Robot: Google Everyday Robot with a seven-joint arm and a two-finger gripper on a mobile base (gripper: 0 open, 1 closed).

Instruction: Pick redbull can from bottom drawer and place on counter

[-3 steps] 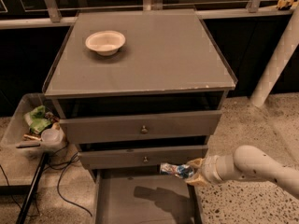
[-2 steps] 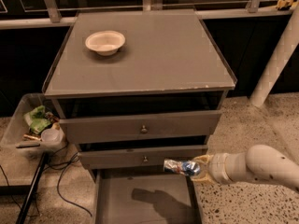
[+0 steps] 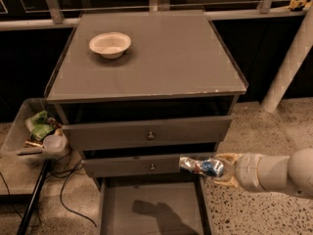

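My gripper (image 3: 220, 169) reaches in from the right on a white arm and is shut on the redbull can (image 3: 200, 166). The blue and silver can lies sideways in the fingers, pointing left, held in the air above the right side of the open bottom drawer (image 3: 151, 209). It hangs level with the front of the middle drawer (image 3: 142, 165). The drawer's flat grey floor shows only my arm's shadow. The counter (image 3: 161, 58) is well above the can.
A white bowl (image 3: 110, 44) stands at the back left of the counter. Two knobbed drawers sit partly pulled out above the bottom one. A clear bin (image 3: 34, 136) with trash and a cup is at the left, with cables on the floor. A white post (image 3: 288, 62) stands at the right.
My gripper has lifted the can well up and moved it slightly right, from just above the drawer's right edge to the level of the middle drawer front.
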